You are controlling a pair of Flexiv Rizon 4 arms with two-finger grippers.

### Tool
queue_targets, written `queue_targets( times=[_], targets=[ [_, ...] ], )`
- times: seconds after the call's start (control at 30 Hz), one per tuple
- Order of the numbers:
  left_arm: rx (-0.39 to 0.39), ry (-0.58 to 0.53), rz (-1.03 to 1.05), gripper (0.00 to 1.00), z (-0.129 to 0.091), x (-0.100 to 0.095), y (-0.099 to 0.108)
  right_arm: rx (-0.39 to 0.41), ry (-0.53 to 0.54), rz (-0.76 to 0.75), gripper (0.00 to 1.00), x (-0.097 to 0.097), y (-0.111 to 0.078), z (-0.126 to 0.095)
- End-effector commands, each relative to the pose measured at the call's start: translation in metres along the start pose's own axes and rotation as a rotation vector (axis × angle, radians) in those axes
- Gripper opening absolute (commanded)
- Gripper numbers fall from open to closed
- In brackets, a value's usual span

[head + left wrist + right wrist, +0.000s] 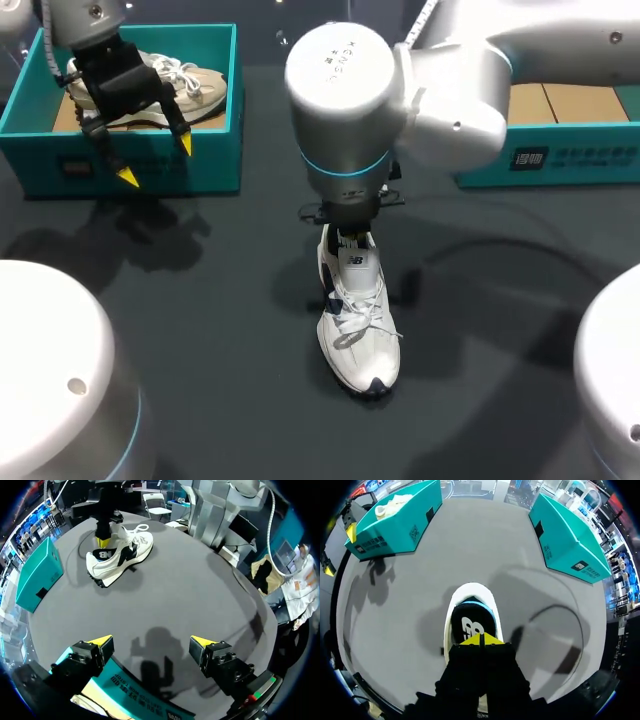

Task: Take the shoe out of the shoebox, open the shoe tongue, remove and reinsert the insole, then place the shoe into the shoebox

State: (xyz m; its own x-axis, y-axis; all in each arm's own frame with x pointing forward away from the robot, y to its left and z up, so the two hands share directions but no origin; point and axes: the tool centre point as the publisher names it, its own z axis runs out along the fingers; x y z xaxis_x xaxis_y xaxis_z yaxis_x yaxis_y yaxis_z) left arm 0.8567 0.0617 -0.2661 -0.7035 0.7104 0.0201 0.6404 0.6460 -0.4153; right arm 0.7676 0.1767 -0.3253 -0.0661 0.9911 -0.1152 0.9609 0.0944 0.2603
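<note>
while the white shoe (358,330) stands upright on its sole in the lower middle of the head view, on the dark table (200,330), its toe points toward the bottom edge of the frame and its heel toward the top. the laces lie loose over the front of it. the right arm comes in from the upper right of the frame and drops straight down onto the heel end. the right gripper (481,640) has its two yellow tips pressed together, and they touch the shoe just above a black patch with a white logo. whether a thin bit of the shoe is nipped between them i cannot tell.

the teal shoebox (215,150) sits in the upper left of the head view, well apart from the white shoe, and a beige shoe (190,85) lies inside it. the left gripper (156,160) hangs over the shoebox's near wall with its fingers spread wide and nothing between them. in the left wrist view the shoebox's edge is under that gripper and the white shoe is far ahead of it.

a second teal box (560,165) lies at the upper right of the head view, beside the right arm.
</note>
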Motion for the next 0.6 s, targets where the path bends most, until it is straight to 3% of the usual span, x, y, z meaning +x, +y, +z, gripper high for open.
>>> queue_targets(
  times=[0.03, 0.2, 0.47, 0.6],
  targets=[
    [-0.002, 0.001, 0.000, 1.00, 0.000, 0.000, 0.000, 0.010, -0.092, 0.015, 0.00, 0.009, 0.001, 0.010],
    [-0.002, 0.001, 0.000, 1.00, 0.000, 0.000, 0.000, 0.028, -0.165, 0.034, 0.00, 0.005, 0.001, 0.022],
    [-0.002, 0.001, 0.000, 1.00, 0.000, 0.000, 0.000, 0.099, -0.110, 0.047, 0.00, 0.002, -0.002, 0.060],
    [-0.002, 0.001, 0.000, 1.00, 0.000, 0.000, 0.000, 0.097, -0.115, 0.050, 0.00, 0.004, -0.003, 0.058]
  ],
)
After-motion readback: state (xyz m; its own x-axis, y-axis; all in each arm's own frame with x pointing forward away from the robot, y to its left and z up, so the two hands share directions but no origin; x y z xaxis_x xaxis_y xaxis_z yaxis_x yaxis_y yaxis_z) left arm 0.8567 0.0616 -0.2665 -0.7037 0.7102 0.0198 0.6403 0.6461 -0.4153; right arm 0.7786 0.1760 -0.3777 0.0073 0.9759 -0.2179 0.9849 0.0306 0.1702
